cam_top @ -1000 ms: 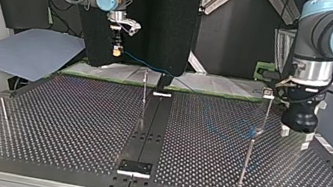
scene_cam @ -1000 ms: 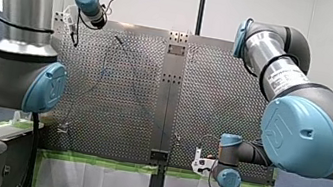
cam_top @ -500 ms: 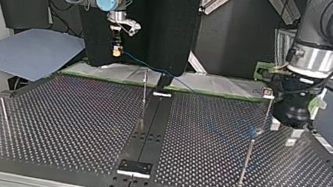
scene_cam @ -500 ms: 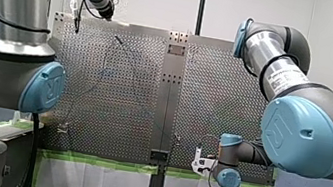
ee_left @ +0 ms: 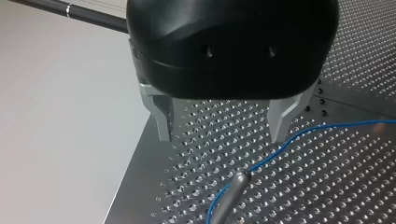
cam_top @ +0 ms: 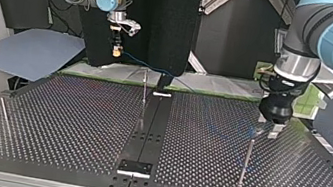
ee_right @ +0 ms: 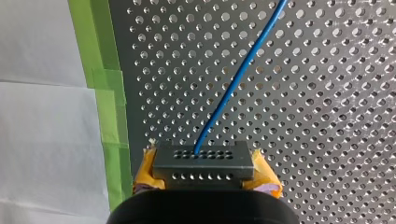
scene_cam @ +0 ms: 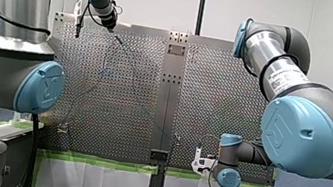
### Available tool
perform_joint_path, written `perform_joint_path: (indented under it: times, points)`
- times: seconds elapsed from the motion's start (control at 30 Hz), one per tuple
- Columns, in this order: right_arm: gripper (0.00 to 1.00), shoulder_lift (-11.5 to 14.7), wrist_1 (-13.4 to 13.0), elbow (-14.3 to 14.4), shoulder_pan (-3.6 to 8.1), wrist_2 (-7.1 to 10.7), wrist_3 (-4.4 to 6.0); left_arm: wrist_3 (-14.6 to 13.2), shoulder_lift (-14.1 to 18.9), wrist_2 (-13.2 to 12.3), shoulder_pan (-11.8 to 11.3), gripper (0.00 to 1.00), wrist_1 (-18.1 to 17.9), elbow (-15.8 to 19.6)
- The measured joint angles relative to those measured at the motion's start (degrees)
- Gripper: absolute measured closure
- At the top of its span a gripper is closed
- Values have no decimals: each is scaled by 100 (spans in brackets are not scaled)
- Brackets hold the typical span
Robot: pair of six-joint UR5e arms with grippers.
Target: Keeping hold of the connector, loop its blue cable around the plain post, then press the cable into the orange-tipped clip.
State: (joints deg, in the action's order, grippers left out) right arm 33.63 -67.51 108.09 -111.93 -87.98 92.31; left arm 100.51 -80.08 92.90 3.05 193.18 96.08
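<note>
My right gripper (ee_right: 205, 173) is shut on the grey connector (ee_right: 204, 161), which sits between its yellow pads (ee_right: 145, 169). It hangs off the plate's edge at the top view's back left (cam_top: 117, 49). The blue cable (ee_right: 236, 84) leaves the connector and runs over the perforated plate (ee_right: 327, 116). My left gripper (ee_left: 219, 138) is open, its metal fingers (ee_left: 161, 116) spread just above the plain post's tip (ee_left: 239, 178). The cable (ee_left: 303, 136) passes under one of those fingers and beside the post. In the top view this gripper (cam_top: 267, 127) hovers behind the plain post (cam_top: 246, 159). An orange blur (ee_left: 380, 125) shows further along the cable.
Two more thin posts stand on the plate, one near the middle rail (cam_top: 144, 92) and one at the top view's left (cam_top: 3, 115). A dark rail (cam_top: 149, 126) divides the plate. Green tape (ee_right: 100, 93) lines its edge. A blue sheet (cam_top: 29, 51) lies beyond.
My left arm has swung in towards the plate's middle, leftward in the top view, and its open gripper now hangs by the plain post. My right arm and the connector have not moved.
</note>
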Motion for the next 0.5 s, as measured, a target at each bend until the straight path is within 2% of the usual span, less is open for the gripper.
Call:
perform_joint_path:
  times: [0.5]
  points:
    - [100, 0, 34, -26, -7, 3, 0, 16, -132, 69, 88, 0, 25, -183]
